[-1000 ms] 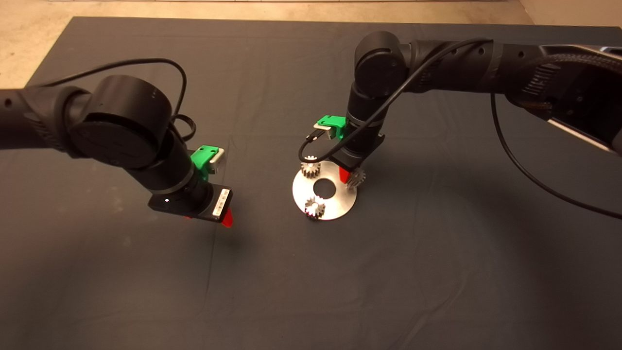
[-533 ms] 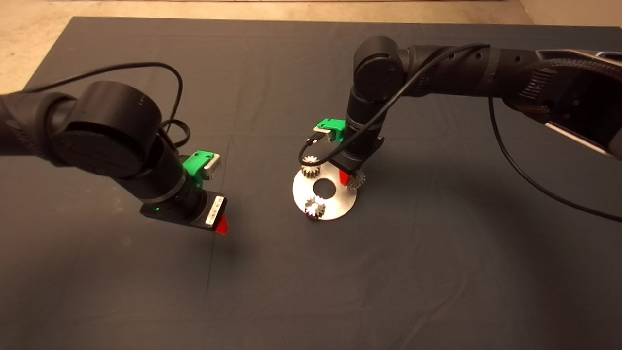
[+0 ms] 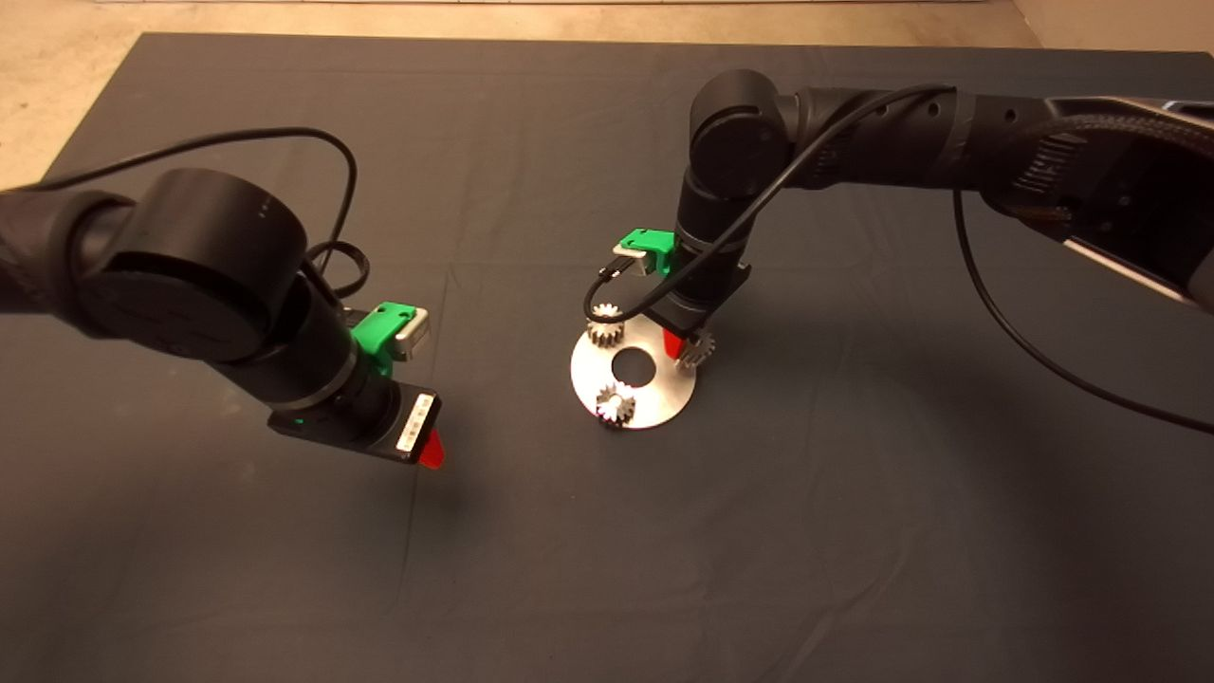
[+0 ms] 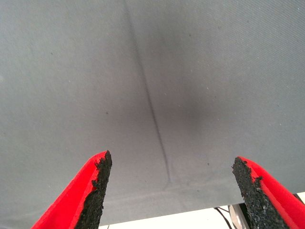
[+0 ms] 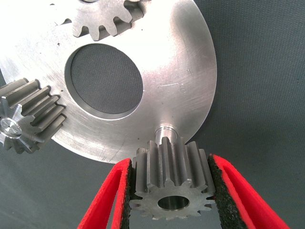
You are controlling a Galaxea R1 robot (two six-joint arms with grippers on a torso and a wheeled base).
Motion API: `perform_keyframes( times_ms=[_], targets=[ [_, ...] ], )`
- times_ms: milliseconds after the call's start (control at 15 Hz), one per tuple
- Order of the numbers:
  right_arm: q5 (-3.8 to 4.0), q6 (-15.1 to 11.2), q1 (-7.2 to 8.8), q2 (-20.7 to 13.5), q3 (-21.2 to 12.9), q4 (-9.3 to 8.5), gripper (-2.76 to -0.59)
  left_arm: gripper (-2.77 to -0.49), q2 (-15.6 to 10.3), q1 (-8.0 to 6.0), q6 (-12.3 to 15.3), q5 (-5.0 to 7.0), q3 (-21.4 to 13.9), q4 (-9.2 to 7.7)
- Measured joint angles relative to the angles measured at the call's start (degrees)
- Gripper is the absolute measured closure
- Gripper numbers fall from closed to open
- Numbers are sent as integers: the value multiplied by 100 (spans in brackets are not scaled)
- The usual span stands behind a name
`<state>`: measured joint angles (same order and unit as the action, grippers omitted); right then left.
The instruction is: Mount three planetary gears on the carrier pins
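A shiny silver disc [image 3: 654, 394] [image 5: 181, 71] with a round centre hole lies mid-mat. Two planetary gears sit on carrier pins: one at the disc's far left [image 3: 604, 330] [image 5: 28, 121], one at its near edge [image 3: 615, 406] [image 5: 102, 16]. My right gripper [image 3: 685, 349] [image 5: 172, 191] is shut on a third gear [image 3: 700, 347] [image 5: 170, 183], held just above the disc's right rim, close to the bare pin [image 5: 167, 130]. My left gripper [image 3: 429, 451] [image 4: 171, 191] hovers open over bare mat, left of the disc, holding nothing.
The dark mat [image 3: 607, 569] shows a crease line [image 4: 152, 119] under the left gripper. Pale floor [image 3: 57, 85] shows beyond the mat's far edge. A black cable [image 3: 1024, 332] loops from the right arm over the mat.
The left arm has drawn back to the left and nearer, away from the disc. The right gripper with its gear has shifted slightly down toward the disc's right rim.
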<state>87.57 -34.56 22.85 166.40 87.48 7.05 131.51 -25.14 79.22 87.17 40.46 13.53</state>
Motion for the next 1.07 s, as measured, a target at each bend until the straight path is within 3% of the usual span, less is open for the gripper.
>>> perform_keyframes(
  times_ms=[733, 1067],
  targets=[
    [13, -24, 15, 11, 0, 56, -101, -178, -10, 0, 52, 0, -24, 0],
    [2, -27, 68, 11, 0, 194, -101, -178, -10, 0, 52, 0, -24, 0]
  ],
)
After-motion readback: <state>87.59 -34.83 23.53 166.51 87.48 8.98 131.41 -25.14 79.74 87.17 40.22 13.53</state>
